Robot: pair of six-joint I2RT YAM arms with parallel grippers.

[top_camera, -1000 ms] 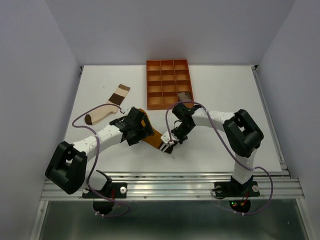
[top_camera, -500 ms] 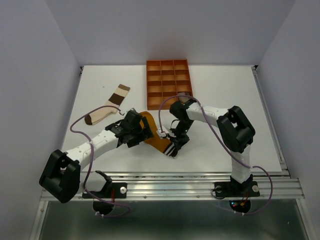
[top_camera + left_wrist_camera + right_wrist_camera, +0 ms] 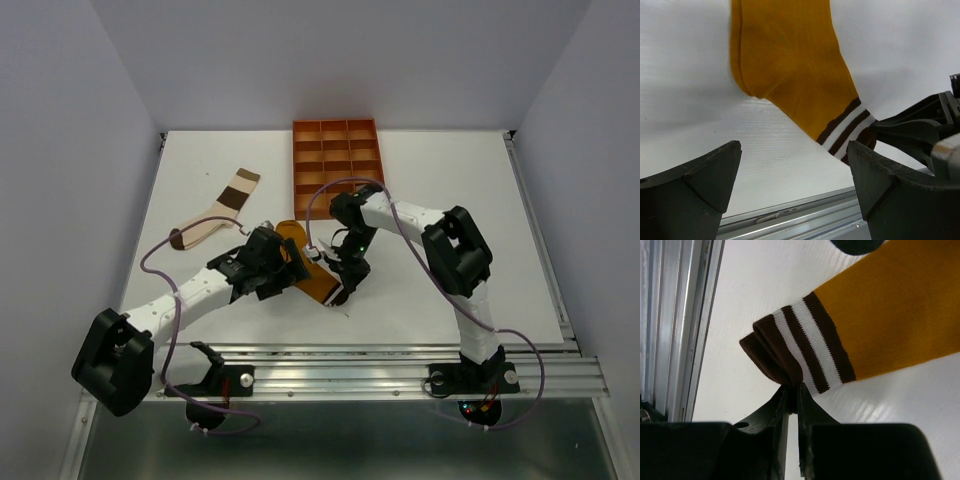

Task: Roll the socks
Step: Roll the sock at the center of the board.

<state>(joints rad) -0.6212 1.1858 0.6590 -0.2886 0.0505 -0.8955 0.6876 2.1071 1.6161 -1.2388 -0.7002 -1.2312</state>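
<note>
A mustard sock (image 3: 318, 281) with a brown-and-white striped cuff (image 3: 805, 347) lies flat on the white table, foot toward the tray. My right gripper (image 3: 792, 389) is shut on the cuff's brown edge, which is bunched into a fold at the fingertips. In the top view the right gripper (image 3: 340, 291) sits at the sock's near end. My left gripper (image 3: 795, 185) hovers open over the table beside the cuff (image 3: 846, 132), nothing between its fingers (image 3: 700, 180). A brown-cream-white sock (image 3: 214, 217) lies flat at the back left, untouched.
An orange tray (image 3: 338, 160) with square compartments stands at the back centre, just behind the right arm. The table's metal front rail (image 3: 805, 212) runs close to the cuff. Both arms' cables (image 3: 160, 255) loop over the table.
The right arm has turned its gripper in place, still gripping the cuff. The left arm has shifted left and toward the near edge, its gripper staying open beside the sock.
</note>
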